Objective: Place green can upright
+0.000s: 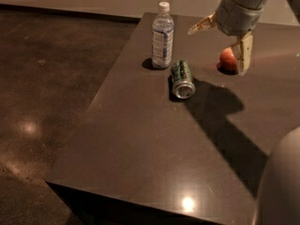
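Dark tabletop (140, 172) stretches from its near edge toward a pale wall. One green can (182, 78) lies on its side, a silver end facing the camera, below and left of the fingers and apart from them. One bottle (162, 35) stands upright just behind the can, left of the fingers. One apple (228, 60) sits partly behind the lower finger. The gripper (216, 52) hovers above the far side, fingers (244, 55) spread wide, holding nothing.
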Motion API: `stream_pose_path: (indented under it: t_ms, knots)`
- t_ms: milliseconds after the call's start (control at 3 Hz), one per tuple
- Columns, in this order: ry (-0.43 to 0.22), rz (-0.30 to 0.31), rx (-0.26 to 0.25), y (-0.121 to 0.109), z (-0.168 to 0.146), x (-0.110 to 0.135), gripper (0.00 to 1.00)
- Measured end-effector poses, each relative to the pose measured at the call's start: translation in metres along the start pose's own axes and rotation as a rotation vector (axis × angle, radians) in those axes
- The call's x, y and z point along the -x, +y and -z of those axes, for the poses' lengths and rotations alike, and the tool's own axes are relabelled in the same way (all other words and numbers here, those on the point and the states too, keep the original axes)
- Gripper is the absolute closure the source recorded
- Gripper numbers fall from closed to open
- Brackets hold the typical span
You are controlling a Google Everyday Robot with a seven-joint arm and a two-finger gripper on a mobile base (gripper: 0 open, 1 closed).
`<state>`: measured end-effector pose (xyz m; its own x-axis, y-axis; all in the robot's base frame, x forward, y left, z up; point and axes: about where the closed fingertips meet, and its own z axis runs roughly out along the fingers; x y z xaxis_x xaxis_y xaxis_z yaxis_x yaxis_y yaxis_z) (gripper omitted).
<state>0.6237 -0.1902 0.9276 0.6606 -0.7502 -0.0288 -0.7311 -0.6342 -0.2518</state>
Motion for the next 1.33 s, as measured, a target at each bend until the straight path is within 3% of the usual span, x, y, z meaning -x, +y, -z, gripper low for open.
stream_pose_path:
  t_ms: [333,667,1333]
  knots:
    - [-0.009,0.097,-0.011,-0.020,-0.018,0.006,0.00]
    - [-0.002,0.105,-0.028,-0.027,-0.020,0.004,0.00]
    - [-0.046,0.257,0.010,-0.034,-0.034,0.030,0.00]
